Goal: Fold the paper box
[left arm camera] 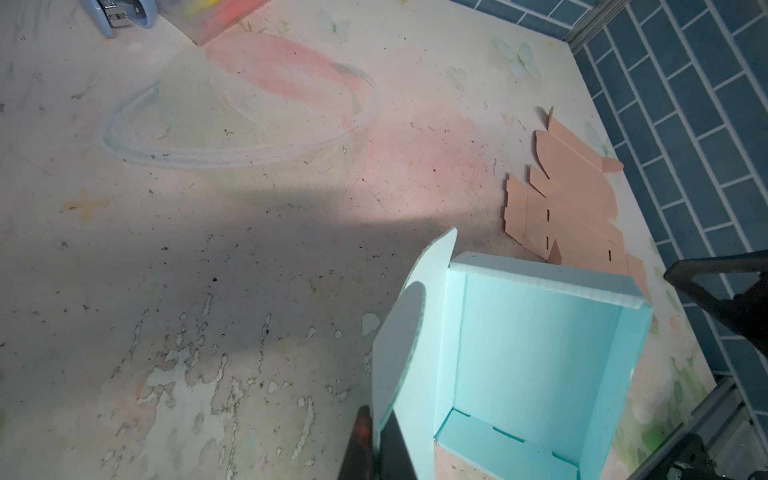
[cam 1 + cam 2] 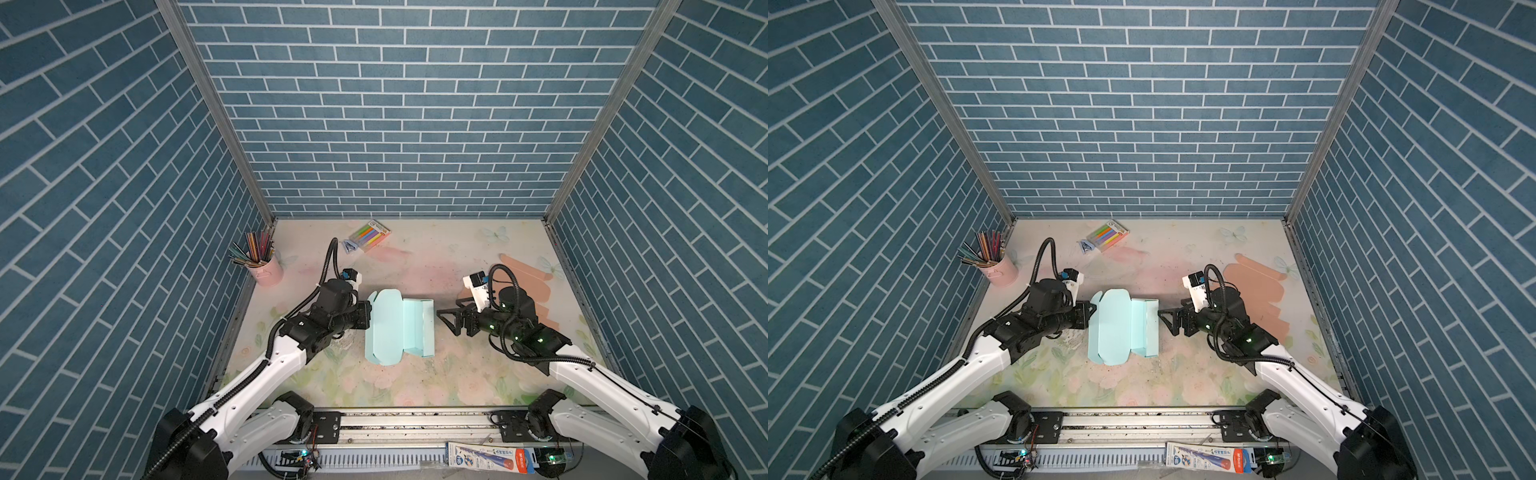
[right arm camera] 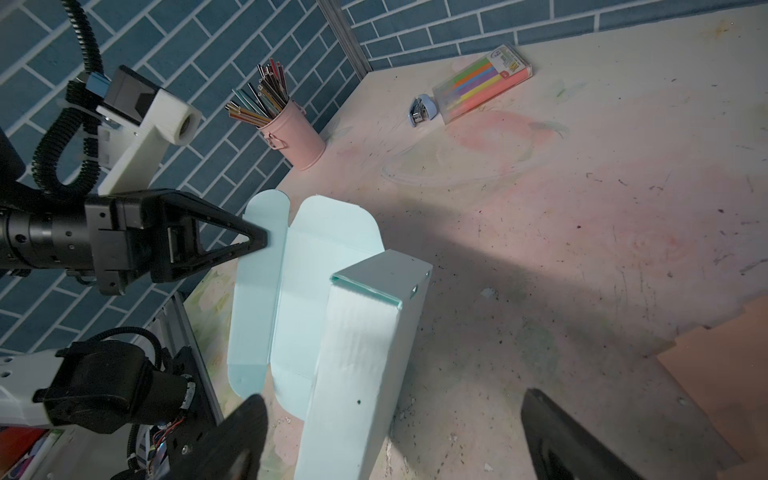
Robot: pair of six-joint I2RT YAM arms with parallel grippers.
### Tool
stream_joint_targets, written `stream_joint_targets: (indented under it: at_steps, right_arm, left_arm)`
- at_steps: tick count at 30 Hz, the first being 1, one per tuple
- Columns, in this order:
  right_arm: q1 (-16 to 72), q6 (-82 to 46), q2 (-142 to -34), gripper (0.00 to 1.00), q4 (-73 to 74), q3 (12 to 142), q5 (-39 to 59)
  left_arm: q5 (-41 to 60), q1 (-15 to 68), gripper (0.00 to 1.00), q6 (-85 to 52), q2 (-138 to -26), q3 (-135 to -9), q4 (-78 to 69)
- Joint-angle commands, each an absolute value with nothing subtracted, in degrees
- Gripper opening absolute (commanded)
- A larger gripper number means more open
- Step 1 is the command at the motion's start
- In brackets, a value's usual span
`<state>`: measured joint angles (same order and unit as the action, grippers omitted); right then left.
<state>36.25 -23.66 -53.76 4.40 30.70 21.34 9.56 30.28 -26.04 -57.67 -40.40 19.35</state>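
Surveying outward from the task piece: the paper box, pale blue, lies mid-surface, part-folded. Its tray half stands on the right with its walls upright. The lid panel and rounded flaps lie spread to the left. In the left wrist view I see the tray's floor and a tabbed end panel folded inward.

At the back left corner a pink cup holds coloured pencils. Near the back wall a clear case holds bright markers, with a small stapler just beside it.

The left gripper has its jaws pinched together on the outer lid flap. The right gripper has its jaws spread wide and holds nothing. Its tips sit just beside the tray's right wall; contact I cannot confirm.

A flat peach card blank lies right of the box, partly under the right arm. Open surface runs from the box toward the back wall and toward the front rail.
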Motion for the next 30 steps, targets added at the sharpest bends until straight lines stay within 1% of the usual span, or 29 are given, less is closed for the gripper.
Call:
stream_joint_targets:
  at_steps: [1, 4, 7, 12, 14, 19, 23, 26, 30]
  right_arm:
    - [36.12, -21.71, -52.33, 0.97, 5.33, 32.13, 20.60]
    - [36.11, -17.84, -52.22, 0.96, 5.71, 33.48, 21.76]
    - [36.11, -13.07, -52.00, 0.93, 10.84, 32.54, 23.75]
    - [36.08, -6.18, -53.79, 0.90, 19.16, 33.67, 31.23]
    - [36.11, -3.36, -55.73, 0.89, 20.37, 35.31, 34.56]
    - [36.07, 3.82, -62.03, 0.89, 20.29, 39.36, 39.66]
    - [35.99, 10.15, -67.42, 0.87, 18.31, 42.02, 44.98]
    - [36.01, 14.08, -70.63, 0.82, 16.88, 43.58, 48.45]
    - [36.03, 17.45, -73.14, 0.82, 16.48, 44.66, 49.32]
  left_arm:
    - [10.74, 29.90, 0.00, -21.16, -58.15, -43.60, 23.26]
    - [13.11, 29.97, 0.00, -18.44, -58.54, -46.14, 24.56]
    - [16.35, 29.92, 0.00, -16.09, -58.87, -49.05, 25.64]
    - [23.91, 30.34, 0.00, -11.70, -63.17, -55.19, 29.64]
    - [25.33, 30.82, 0.00, -9.42, -64.70, -57.61, 32.11]
    - [25.05, 32.30, 0.00, -4.41, -68.49, -65.20, 39.42]
    - [25.36, 32.47, 0.00, -1.06, -70.60, -69.99, 44.94]
    - [24.59, 32.79, 0.00, -0.44, -71.18, -71.69, 46.29]
    - [25.66, 34.51, 0.00, -0.19, -71.89, -72.68, 47.01]
